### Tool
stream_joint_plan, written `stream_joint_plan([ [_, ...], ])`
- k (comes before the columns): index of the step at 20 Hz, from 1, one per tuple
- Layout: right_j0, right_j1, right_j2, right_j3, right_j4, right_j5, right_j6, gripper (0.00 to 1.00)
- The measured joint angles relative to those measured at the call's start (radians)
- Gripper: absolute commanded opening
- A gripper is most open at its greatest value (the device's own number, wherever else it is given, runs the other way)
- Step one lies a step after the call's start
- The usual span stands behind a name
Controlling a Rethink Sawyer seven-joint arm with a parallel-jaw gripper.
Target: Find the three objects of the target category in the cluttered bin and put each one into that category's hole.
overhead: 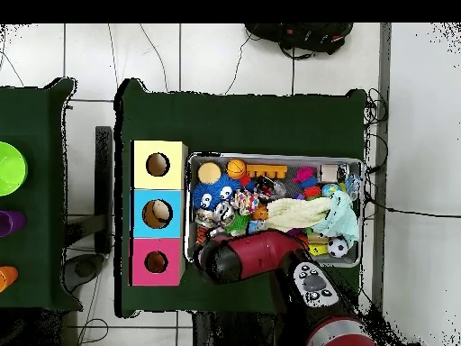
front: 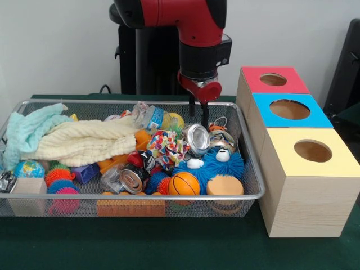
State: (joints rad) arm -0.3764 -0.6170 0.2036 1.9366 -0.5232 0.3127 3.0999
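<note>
Hanging over the far right part of the wire bin (front: 67, 209), the gripper (front: 199, 108) has its thin fingers wide open, holding nothing. Just below sits a shiny can (front: 198, 138). Toys and cloths fill the bin edge to edge. Three boxes with holes (front: 289, 109) stand right of it.

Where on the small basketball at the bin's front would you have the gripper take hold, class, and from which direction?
Grip the basketball across its widest part, coming straight down. It is round, so no side is better, and its top is bare. The bin wall and blue fuzzy toy crowd it, leaving sideways approaches blocked.
</note>
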Motion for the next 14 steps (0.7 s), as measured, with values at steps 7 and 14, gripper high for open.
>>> stream_joint_plan([
  [7,0.035,0.048,-0.008,-0.057,0.01,0.0,0.0,1.0],
  [14,0.038,0.074,-0.011,-0.108,0.042,0.007,0.0,1.0],
])
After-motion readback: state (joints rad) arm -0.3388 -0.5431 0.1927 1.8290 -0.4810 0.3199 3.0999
